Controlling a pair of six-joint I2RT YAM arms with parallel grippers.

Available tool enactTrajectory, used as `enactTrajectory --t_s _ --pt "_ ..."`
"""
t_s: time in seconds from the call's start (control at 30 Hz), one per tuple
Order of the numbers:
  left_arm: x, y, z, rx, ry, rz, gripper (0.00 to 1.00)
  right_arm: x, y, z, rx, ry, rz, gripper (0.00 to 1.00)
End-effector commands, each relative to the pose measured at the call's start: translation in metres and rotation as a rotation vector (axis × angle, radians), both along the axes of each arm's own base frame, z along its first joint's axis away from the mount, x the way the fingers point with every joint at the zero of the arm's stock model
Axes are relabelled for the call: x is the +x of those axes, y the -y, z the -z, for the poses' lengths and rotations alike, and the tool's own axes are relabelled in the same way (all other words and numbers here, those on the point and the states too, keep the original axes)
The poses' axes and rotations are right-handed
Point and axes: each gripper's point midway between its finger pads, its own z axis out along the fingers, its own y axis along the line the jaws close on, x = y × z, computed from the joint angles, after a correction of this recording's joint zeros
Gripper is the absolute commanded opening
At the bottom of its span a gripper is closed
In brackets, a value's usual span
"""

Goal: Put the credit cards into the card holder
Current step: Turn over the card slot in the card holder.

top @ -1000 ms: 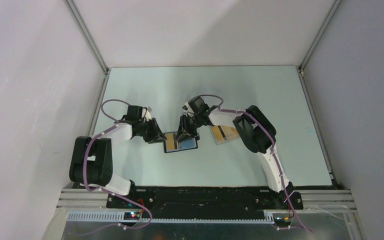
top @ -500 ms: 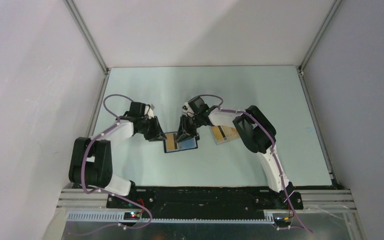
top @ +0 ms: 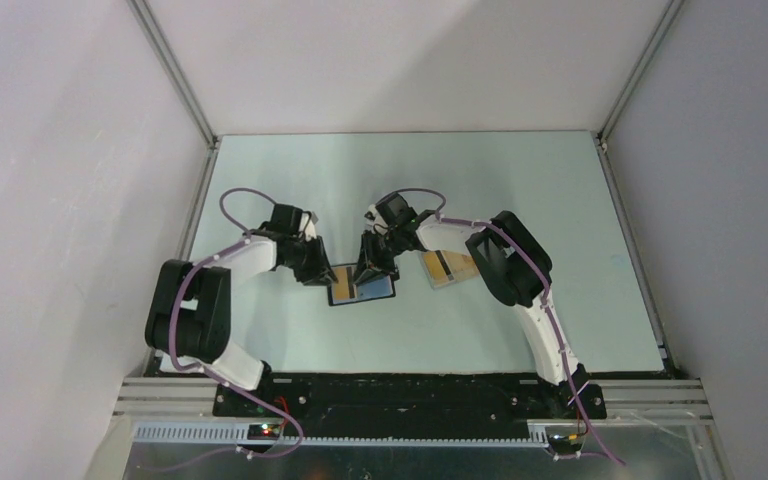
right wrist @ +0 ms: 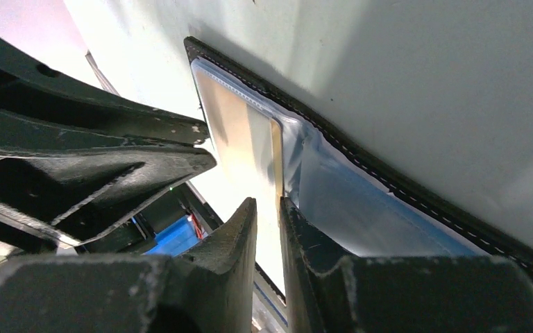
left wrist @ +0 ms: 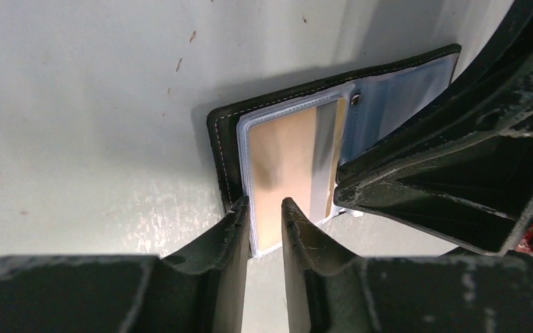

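My two arms start from the near edge of the tabletop (top: 480, 330) and bend inward until they meet over one small open wallet. This black card holder (left wrist: 216, 149) lies flat between the grippers with its inside facing up. An orange panel shows on its left half and blue lining on its right. My left gripper (left wrist: 264, 225) is at the holder's left side. Its jaws are nearly together, with only a thin gap, and they look clamped on the edge of the clear pocket (left wrist: 244, 166), pinning it down. My right gripper (right wrist: 268, 216) comes in from the opposite side, almost nose to nose with the left one. Its jaws are drawn close around the thin exposed edge of an orange credit card (right wrist: 239, 135), and I judge that it is pinching it. Most of this card already lies under the clear plastic. Its free edge points toward my right gripper, and its buried edge points toward my left. The card therefore has to slide flat along the line joining the two grippers, away from the right one and toward the left. The right arm would do the pushing while the left braces the pocket. Farther right, just beyond my right gripper and partly behind that arm, a second credit card (top: 447, 268) waits, orange with a dark stripe. Behind everything is bare pale tabletop.
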Motion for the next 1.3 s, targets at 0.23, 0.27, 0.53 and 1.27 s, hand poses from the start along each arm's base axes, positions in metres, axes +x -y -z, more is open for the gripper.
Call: enactTrajectory --t_s 0.23,0.27,0.53,1.27 --pt "0.013 0.015 -0.01 0.002 0.047 0.065 0.17 0.004 -0.006 -0.018 0.009 0.062 -0.02 0.23" --pt "0.014 0.015 -0.014 -0.001 0.057 0.063 0.16 0.004 -0.006 -0.017 0.009 0.062 -0.021 0.23" --pt "0.015 0.017 -0.027 -0.008 0.098 0.063 0.16 0.004 -0.006 -0.019 0.01 0.063 -0.027 0.24" --pt "0.022 0.036 -0.048 -0.101 0.112 0.098 0.0 0.014 0.015 -0.087 0.09 0.186 0.006 0.67"
